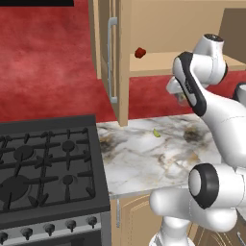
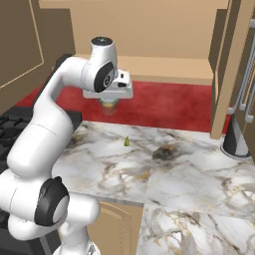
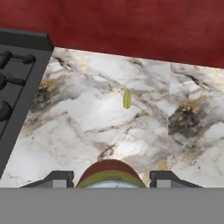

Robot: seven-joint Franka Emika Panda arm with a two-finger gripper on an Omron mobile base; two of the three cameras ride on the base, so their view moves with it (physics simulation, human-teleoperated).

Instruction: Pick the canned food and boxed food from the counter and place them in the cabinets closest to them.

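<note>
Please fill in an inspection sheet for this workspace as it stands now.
Surface: marble counter, dark smudges in places.
Job's things: can held in the air above the counter; a small red thing, possibly the box, sits on the shelf of the open cabinet, too small to tell for sure.
Clutter: one yellow-green scrap lying on the counter.
Hand: the hand is shut on the can, raised near the cabinet shelf.
Cables: nothing seen.
Surroundings: black stove left of the counter, red wall behind it, cabinet door swung open.
</note>
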